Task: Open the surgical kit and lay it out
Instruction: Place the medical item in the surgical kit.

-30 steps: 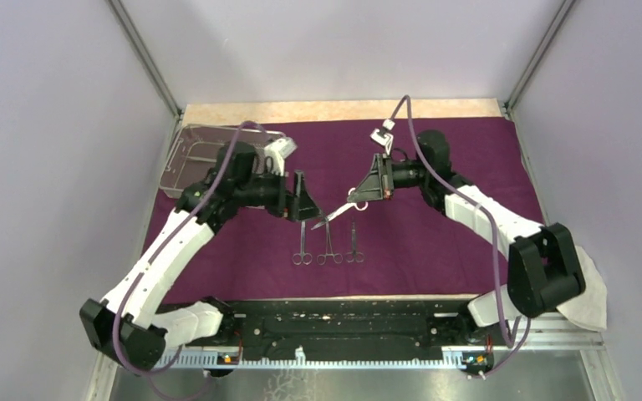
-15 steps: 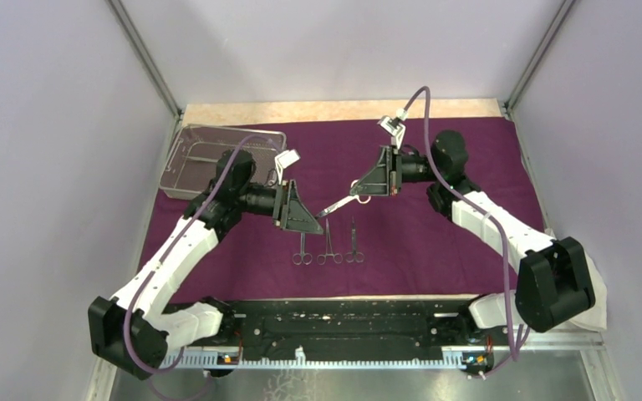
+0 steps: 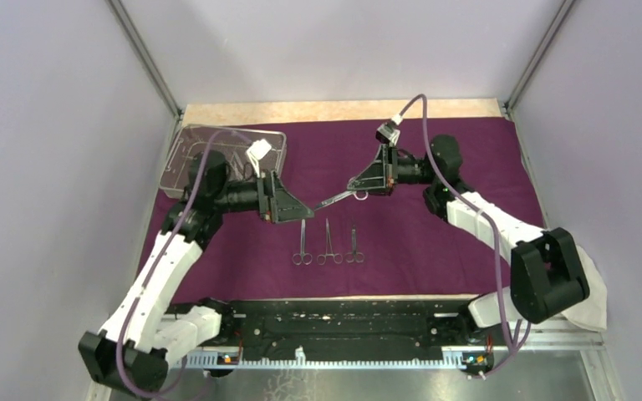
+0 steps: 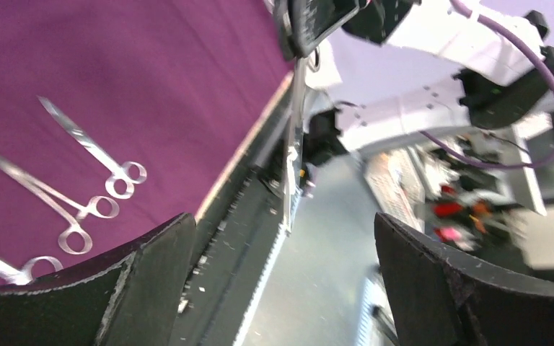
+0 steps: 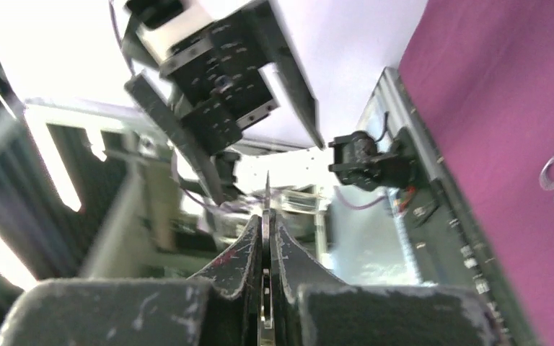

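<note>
From above: a large dark purple cloth wrap [image 3: 435, 242] lies spread flat over most of the table [image 3: 301, 111], serving as the laying-out surface. A rectangular silver wire-mesh tray [image 3: 182, 154] sits at the table's far left corner, partly hidden by the left arm. Three slim steel scissor-like instruments [image 3: 328, 242] lie side by side on the wrap towards the middle of the near edge, ring handles nearest the arms. Above them, the right gripper [image 3: 356, 189] holds a fourth steel instrument [image 3: 334, 199] in the air, its free end pointing at the left gripper [image 3: 297, 209] just beside it. This looks like a handover or a re-gripping before it joins the row. A crumpled white cloth [image 3: 592, 292] lies at the near right corner.

Left wrist view: the left fingers [image 4: 151, 281] stand wide apart with nothing between them. The fourth steel instrument [image 4: 293, 130] hangs ahead of them.

Right wrist view: the right fingers [image 5: 242, 267] are pressed together on the ring-handle end of the steel instrument [image 5: 266, 209], which is held edge-on.
</note>
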`<state>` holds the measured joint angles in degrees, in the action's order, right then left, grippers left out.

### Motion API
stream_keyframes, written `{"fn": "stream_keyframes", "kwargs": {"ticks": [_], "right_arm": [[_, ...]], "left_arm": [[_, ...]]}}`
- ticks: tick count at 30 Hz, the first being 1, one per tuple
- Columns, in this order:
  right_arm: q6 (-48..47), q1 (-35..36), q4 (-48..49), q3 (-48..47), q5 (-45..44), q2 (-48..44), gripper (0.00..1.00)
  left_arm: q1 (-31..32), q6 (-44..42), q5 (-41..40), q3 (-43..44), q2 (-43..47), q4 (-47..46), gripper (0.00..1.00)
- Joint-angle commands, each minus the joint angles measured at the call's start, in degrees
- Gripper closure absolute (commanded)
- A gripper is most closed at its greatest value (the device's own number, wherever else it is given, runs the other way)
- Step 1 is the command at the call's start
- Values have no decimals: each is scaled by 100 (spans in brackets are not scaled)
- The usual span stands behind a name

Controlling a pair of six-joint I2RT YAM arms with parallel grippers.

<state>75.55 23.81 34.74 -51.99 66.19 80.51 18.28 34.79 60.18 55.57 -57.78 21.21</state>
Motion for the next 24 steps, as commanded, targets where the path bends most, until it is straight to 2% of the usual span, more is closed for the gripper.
{"fn": "stream_keyframes", "kwargs": {"ticks": [1, 3, 5, 7, 8, 12, 14, 19, 20, 22, 24], "right_arm": [[3827, -30, 1763, 782, -920, 179, 100], [5473, 74, 2846, 1146, -1350, 313, 100], [6948, 315, 3949, 1443, -2152, 449, 100], [7727, 529, 4309, 1390, -2829, 511, 100], [7810, 584, 4245, 1268, -2927, 501, 100], [7720, 604, 3276, 802, -3052, 185, 100], [7749, 607, 3093, 754, -3159, 135, 100], [7812, 599, 3217, 660, -3205, 234, 100], [7817, 605, 3283, 615, -3197, 278, 100], [7815, 601, 3395, 565, -3203, 345, 100], [7816, 605, 3496, 535, -3225, 393, 100]], "left_arm": [[-62, 77, -1559, -100, 880, -579, 1], [-55, 381, -1752, -635, 1331, -1812, 2], [-53, 578, -1636, -1249, 1719, -3557, 3], [-49, 450, -1665, -1561, 1956, -4736, 4], [-57, 336, -1644, -1584, 1966, -4960, 5], [-52, -28, -1216, -1359, 1650, -5268, 7], [-56, -99, -1022, -1295, 1489, -5411, 11], [-53, -200, -1566, -1404, 1523, -5521, 20], [-57, -19, -1672, -1406, 1489, -5571, 19], [-51, 501, -1796, -1318, 1287, -5517, 9], [-50, 1062, -1915, -1168, 1016, -5404, 6]]}}
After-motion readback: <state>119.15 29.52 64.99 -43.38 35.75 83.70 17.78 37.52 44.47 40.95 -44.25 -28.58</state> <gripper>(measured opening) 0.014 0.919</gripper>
